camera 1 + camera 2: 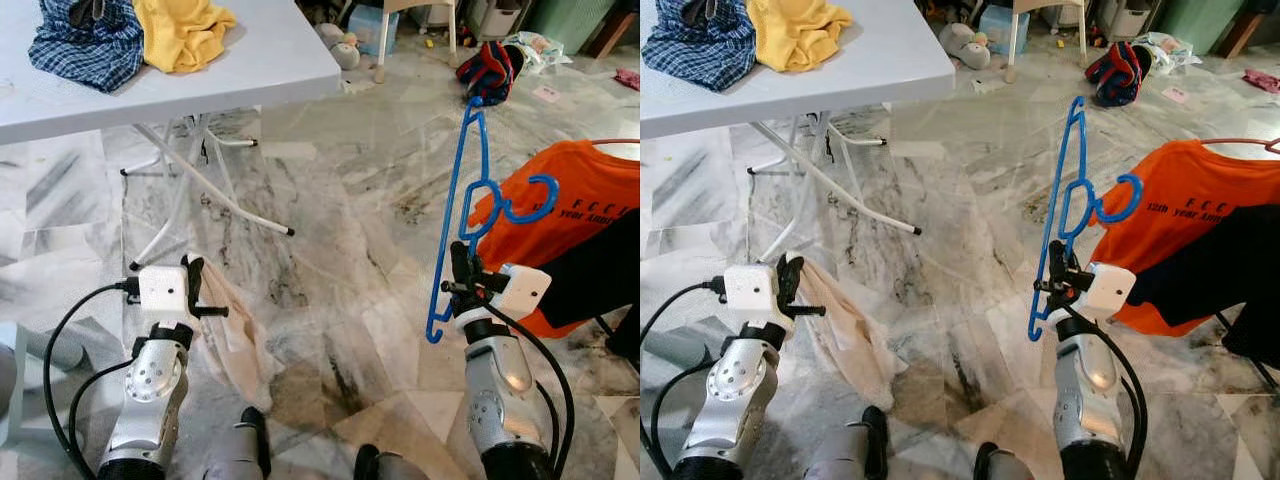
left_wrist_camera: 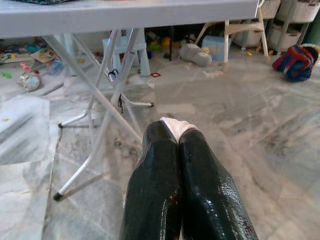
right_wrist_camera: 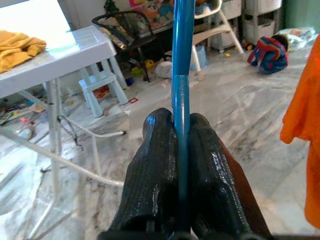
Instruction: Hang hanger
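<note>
Hanger (image 1: 462, 205): thin blue plastic, smooth, standing nearly upright above the marble floor, its hook curling toward the orange shirt on the right.
Right gripper (image 1: 461, 268): glossy black fingers (image 3: 155, 165) pinched tight on the hanger's bar near its lower end; the bar runs up between them.
Left gripper (image 1: 194, 285): textured black fingers (image 2: 155, 170) pressed together on a beige cloth (image 1: 235, 335), limp and thin, which droops from them toward the floor.
Shirt (image 1: 580, 200): orange fabric with dark lettering, hung on an orange hanger (image 1: 612, 143), just beside the blue hook; a dark garment (image 1: 600, 270) overlaps its lower part.
Floor (image 1: 340, 240): polished grey-veined marble tiles.
Table (image 1: 250, 60): grey folding top on white tubular legs, well to the left; it carries a blue plaid cloth (image 1: 85, 40) and a crumpled yellow cloth (image 1: 180, 30).
Background: red-and-blue bag (image 1: 487, 70), a white chair's legs, a soft toy (image 1: 340, 45).
</note>
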Controlling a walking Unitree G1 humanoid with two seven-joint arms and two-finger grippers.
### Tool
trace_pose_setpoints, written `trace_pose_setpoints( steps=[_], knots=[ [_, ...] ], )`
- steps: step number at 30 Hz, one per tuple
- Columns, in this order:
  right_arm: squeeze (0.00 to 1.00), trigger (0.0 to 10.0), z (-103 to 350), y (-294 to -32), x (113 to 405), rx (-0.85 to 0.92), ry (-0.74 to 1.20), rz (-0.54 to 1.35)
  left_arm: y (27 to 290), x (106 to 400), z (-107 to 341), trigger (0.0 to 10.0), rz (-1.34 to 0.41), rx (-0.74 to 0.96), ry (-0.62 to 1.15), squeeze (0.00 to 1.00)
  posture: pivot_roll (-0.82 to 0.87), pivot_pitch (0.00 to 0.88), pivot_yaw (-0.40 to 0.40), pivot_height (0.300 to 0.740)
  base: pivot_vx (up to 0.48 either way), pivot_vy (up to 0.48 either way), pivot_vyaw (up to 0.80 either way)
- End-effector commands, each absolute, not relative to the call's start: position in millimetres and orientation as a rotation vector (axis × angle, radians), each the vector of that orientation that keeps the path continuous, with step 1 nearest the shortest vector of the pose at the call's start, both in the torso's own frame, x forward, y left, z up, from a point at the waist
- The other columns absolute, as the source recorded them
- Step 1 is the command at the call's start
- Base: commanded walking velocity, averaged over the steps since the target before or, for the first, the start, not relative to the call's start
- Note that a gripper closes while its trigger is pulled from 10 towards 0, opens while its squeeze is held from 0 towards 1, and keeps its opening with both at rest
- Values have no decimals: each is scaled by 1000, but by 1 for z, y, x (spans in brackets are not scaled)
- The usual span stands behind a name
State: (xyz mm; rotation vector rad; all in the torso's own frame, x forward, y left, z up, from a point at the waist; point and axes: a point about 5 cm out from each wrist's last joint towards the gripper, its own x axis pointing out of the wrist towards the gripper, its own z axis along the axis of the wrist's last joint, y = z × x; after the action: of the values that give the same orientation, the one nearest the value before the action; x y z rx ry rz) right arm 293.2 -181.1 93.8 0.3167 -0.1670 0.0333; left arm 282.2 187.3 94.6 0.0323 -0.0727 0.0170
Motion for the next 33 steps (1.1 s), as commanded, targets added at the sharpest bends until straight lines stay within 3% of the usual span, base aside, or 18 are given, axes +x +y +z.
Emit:
trace_pose_setpoints(
  steps=[1, 11, 24, 33],
  knots=[
    [0, 10000, 100, -180, 291, 323, -171, 45, 187, 279, 99, 10000, 14, 27, -68, 0, 168, 140, -29, 740, 251, 0, 0],
    [0, 10000, 132, -168, 293, 329, -253, 110, 185, 282, 143, 10000, 40, 19, -179, 0, 171, 168, -39, 740, 396, 0, 0],
    [0, 10000, 137, -159, 295, 334, -232, 164, 179, 280, 145, 10000, 34, 11, -158, 0, 173, 187, -53, 740, 452, 0, 514],
    [0, 10000, 140, -153, 297, 340, -225, 188, 180, 280, 147, 10000, 42, 10, -152, 0, 184, 188, -63, 740, 430, 0, 0]
  ],
)
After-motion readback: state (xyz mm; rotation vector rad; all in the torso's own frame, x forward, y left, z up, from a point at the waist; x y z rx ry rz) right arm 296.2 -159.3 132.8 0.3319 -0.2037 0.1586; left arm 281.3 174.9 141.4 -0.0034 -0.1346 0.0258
